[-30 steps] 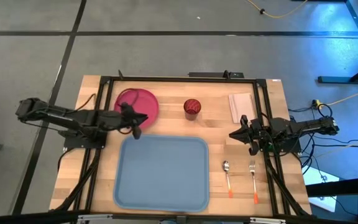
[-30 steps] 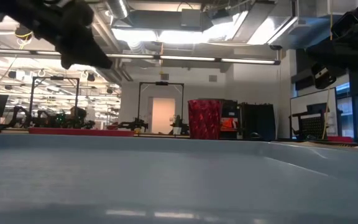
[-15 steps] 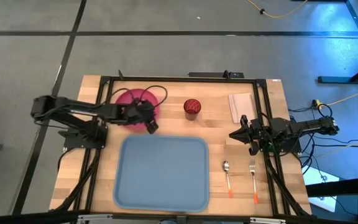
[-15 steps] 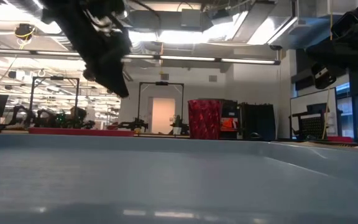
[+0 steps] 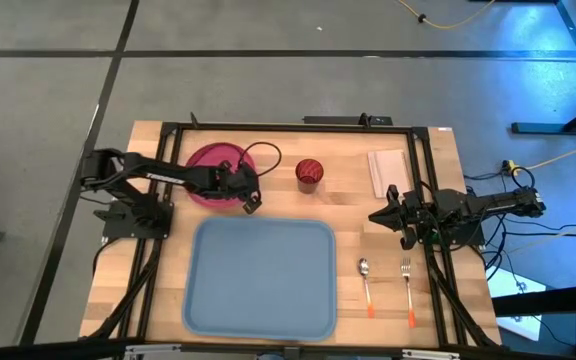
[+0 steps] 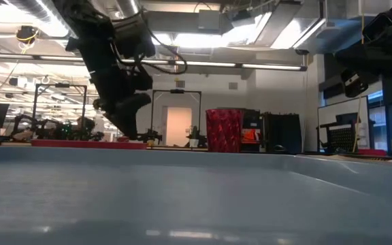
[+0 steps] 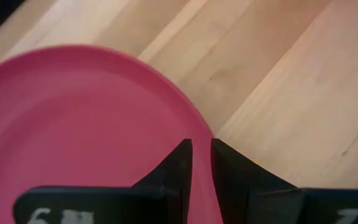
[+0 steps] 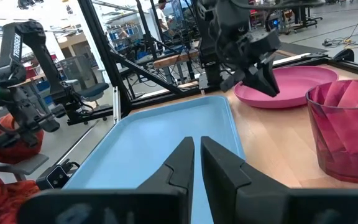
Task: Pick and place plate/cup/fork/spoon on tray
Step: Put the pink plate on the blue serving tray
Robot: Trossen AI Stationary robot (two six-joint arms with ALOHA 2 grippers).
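Blue tray (image 5: 260,277) lies at our worktop's (image 5: 438,180) near edge. We hold our right gripper (image 5: 404,233) narrow at the right edge. Farther, our left gripper (image 5: 249,203), nearly closed, straddles the pink plate's (image 5: 208,160) rim.

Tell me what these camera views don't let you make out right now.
- Low view: fork and spoon hidden behind the tray rim.
- Left wrist view: plate cut off by the edges; whether the left gripper touches its rim is unclear.
- High view: right gripper fingers too small to judge.
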